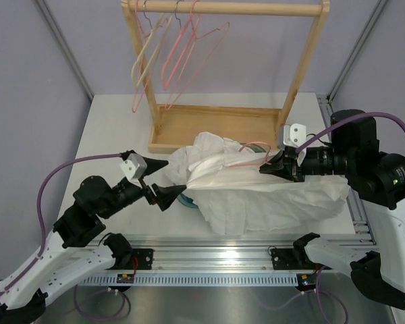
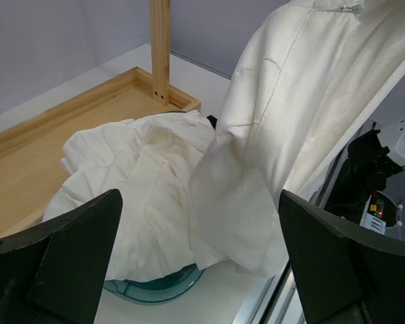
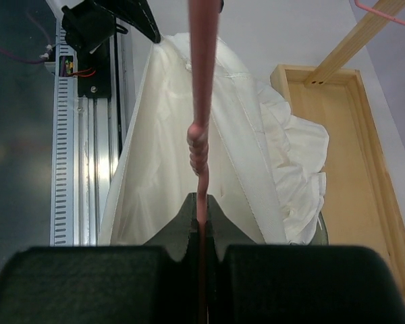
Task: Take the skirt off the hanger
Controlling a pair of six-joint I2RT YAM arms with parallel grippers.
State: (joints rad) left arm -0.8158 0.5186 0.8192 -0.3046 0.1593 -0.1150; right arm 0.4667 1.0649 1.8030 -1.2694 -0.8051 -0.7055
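Left claw [image 1: 176,176] gapes wide and empty at the left end of the white skirt [image 1: 256,196]. The skirt hangs from the held hanger over mid-worktop toward the near edge, long axis left-right. Right claw [image 1: 266,169] pinches the pink hanger [image 3: 202,81]; the left arm is nearer the loose cloth.

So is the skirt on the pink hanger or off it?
On. The right jaws pinch the pink hanger by its neck, and the white skirt hangs from it, its lower part heaped over the teal tub.
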